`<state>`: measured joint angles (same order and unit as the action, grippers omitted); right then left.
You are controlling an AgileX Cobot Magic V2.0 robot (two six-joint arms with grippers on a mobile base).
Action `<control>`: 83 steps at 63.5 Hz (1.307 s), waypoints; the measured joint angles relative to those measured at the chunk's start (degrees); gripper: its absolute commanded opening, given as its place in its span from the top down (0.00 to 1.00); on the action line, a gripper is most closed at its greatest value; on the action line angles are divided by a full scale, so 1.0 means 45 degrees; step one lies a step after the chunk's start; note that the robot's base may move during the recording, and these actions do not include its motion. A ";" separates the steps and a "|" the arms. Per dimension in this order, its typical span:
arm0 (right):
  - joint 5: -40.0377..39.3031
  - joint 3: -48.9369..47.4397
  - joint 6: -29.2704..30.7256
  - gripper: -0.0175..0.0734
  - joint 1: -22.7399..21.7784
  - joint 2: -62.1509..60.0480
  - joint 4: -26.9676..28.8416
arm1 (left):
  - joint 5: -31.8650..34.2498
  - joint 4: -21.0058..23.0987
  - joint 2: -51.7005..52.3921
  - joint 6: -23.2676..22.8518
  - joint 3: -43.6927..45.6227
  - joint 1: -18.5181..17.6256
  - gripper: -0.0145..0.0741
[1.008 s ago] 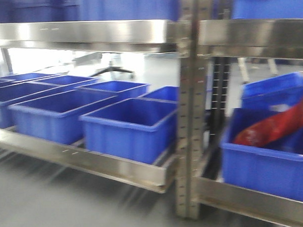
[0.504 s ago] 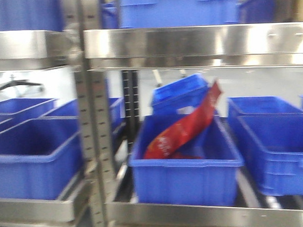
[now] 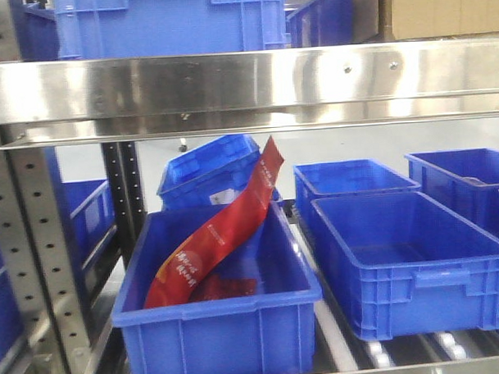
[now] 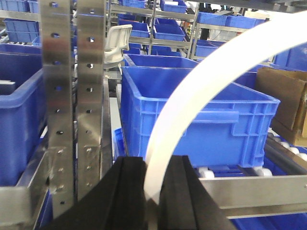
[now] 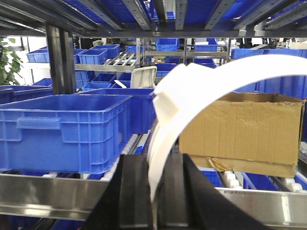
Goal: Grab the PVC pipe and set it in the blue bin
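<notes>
Plainly, the left gripper is clamped on a white pipe: its two black fingers press against the pipe's lower end from either side. From there the pipe rises and sweeps in a broad arc up and off to the gripper's right, held in the air and not in any bin. Straight ahead of this gripper, behind the arc, a blue bin sits on a roller shelf. A perforated steel post stands close by on the gripper's left, and a cardboard box lies further off to its right. The right gripper is likewise closed on a white pipe, which climbs from between its fingers, shows a squared, wider part just above them, and curves away to the right. Whether the two wrist views show one piece or two cannot be told. Ahead and left of the right gripper is a second blue bin with a handle on its wall. Ahead and right of it, behind the arc, is a brown carton. From the front view, a red pouch leans slantwise in a front bin, with a neighbouring bin just beside it.
</notes>
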<state>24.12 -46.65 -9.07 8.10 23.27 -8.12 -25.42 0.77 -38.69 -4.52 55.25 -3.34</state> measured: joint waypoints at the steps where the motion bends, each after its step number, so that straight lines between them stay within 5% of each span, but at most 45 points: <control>1: 0.0000 0.0000 0.0000 0.99 0.0000 0.0000 0.0000 | 0.0000 0.0000 0.0000 0.0000 0.0000 0.0000 0.96; 83: 0.0000 0.0000 0.0000 0.99 0.0000 0.0000 0.0000 | 0.0000 0.0000 0.0000 0.0000 0.0000 0.0000 0.96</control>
<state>24.12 -46.65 -9.07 8.10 23.27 -8.12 -25.42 0.77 -38.69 -4.52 55.25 -3.34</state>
